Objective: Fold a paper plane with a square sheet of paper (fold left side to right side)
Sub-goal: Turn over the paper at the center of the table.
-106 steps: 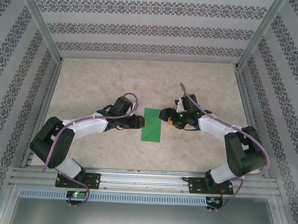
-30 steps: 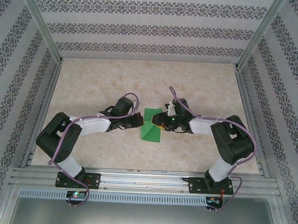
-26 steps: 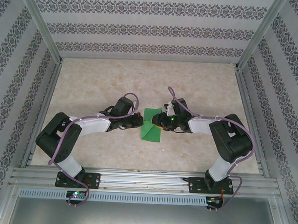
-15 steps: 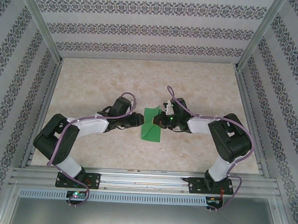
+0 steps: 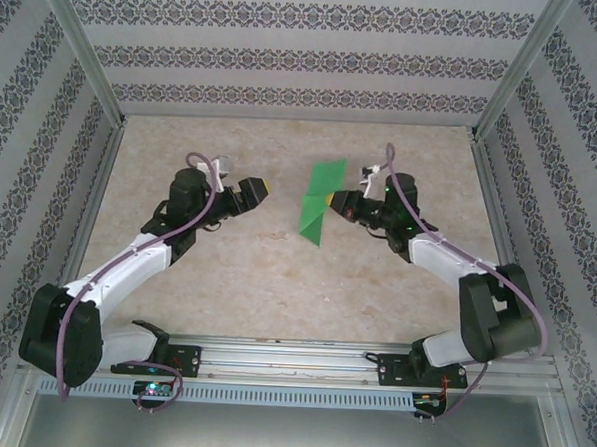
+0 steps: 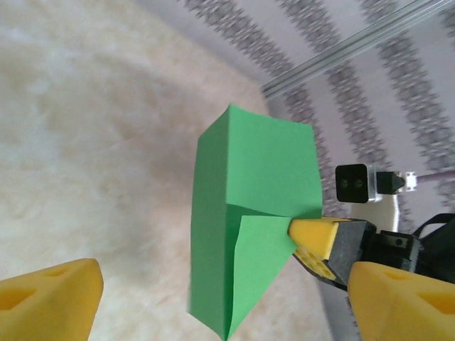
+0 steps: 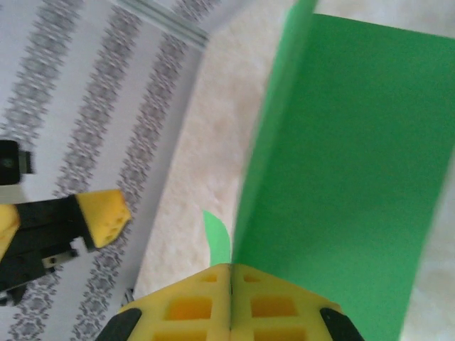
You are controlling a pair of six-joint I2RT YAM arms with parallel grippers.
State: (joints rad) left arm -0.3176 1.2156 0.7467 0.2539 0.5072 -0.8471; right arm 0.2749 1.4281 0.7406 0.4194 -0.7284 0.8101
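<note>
Raised off the surface [image 5: 275,282]: thin bright green paper sheet [image 5: 322,183], pinched in right tool [image 5: 332,199]. Left tool [image 5: 257,188] withdrawn to 9 o'clock, wide, empty. Lay flat before creasing rightward.

Paper [image 5: 318,197] between left gripper [image 5: 256,188] and right gripper [image 5: 327,199], apparently off table [image 5: 276,277]

Free tabletop [image 5: 276,277] beneath the held green paper [image 5: 312,216]

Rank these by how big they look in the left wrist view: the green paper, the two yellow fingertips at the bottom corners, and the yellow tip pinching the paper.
Largest: green paper.
Next: the left pincer fingertips, alike, both cropped and enlarged by nearness.
Smallest: the right pincer tip, shut on the paper.
</note>
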